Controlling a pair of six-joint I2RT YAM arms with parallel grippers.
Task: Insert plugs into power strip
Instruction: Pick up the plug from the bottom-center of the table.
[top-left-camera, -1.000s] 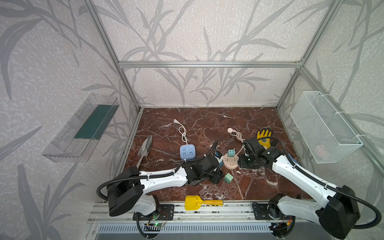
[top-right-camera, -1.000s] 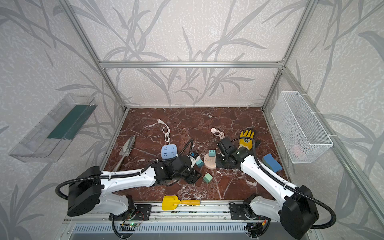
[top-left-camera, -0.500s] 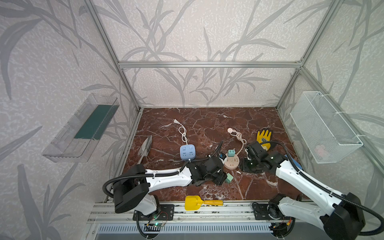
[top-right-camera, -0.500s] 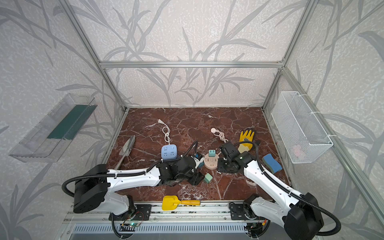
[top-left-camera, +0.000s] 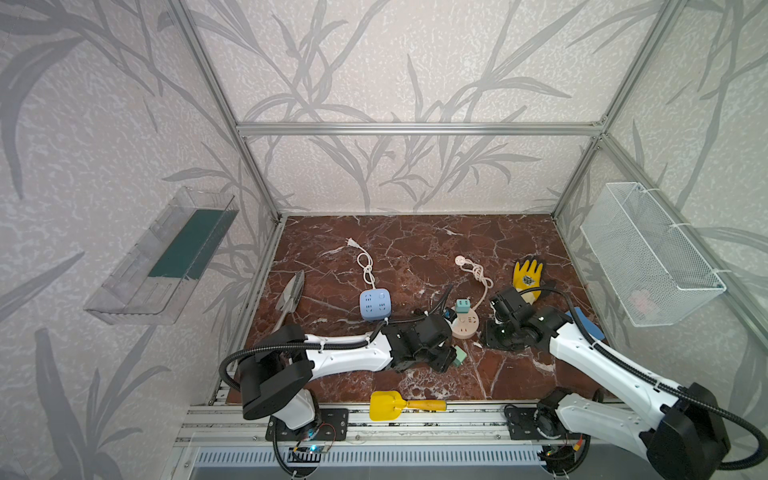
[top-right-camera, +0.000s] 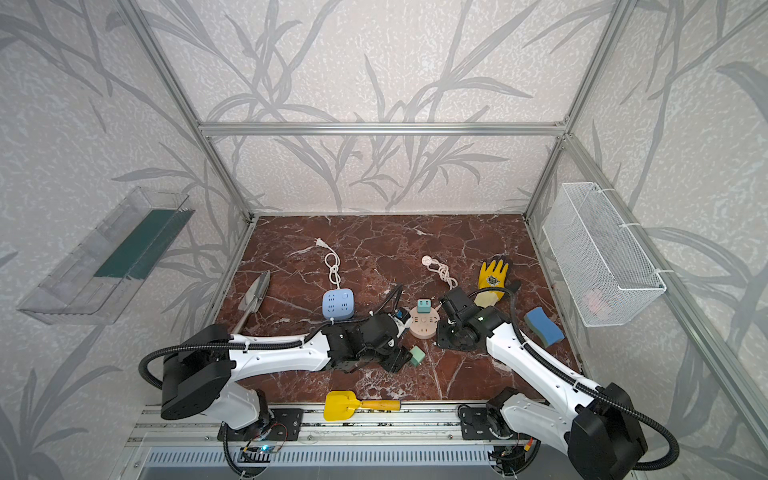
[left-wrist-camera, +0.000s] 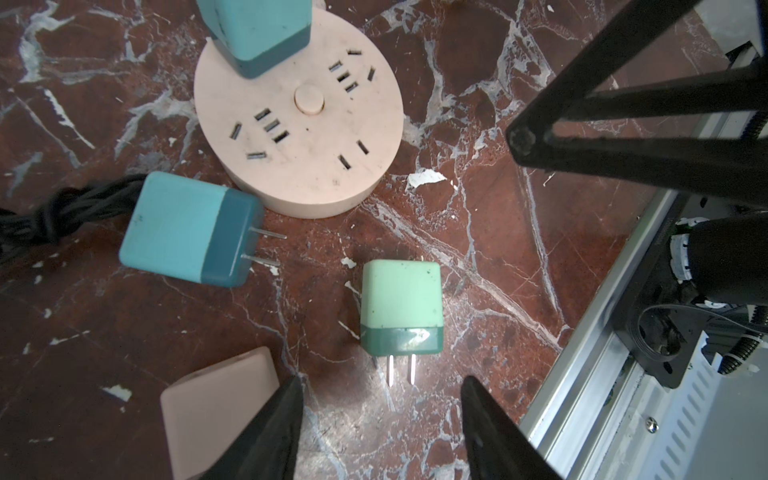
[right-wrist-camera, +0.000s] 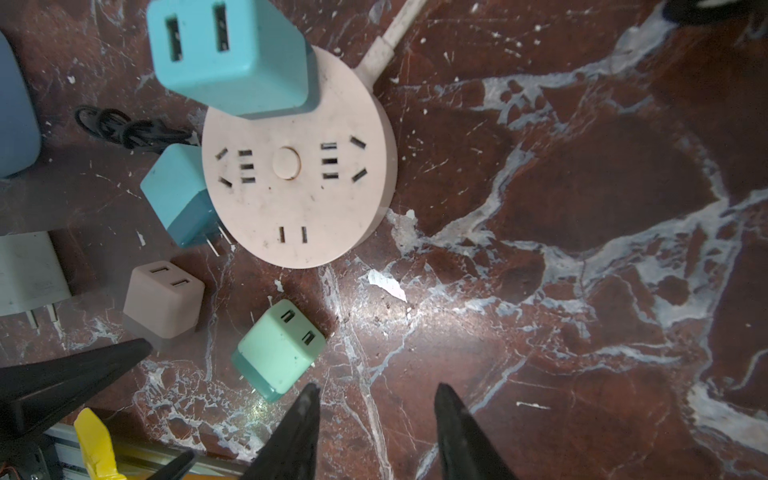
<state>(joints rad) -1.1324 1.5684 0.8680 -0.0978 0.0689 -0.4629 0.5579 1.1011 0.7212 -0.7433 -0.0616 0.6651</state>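
Care is mattering: I am hovering my left pincer (left-wrist-camera: 382, 380), half-open and empty, at the 2 prongs (left-wrist-camera: 390, 370) of the green plug (left-wrist-camera: 401, 307), aiming for its flat sides instead.

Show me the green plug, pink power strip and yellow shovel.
green plug (left-wrist-camera: 400, 307), left wrist view, pale body
pink power strip (left-wrist-camera: 316, 141), left wrist view, top face
yellow shovel (top-left-camera: 384, 406), a top view, blade

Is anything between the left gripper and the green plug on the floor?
Nothing visible. In the left wrist view the open left gripper faces the green plug directly, the plug's prongs pointing toward the jaws.
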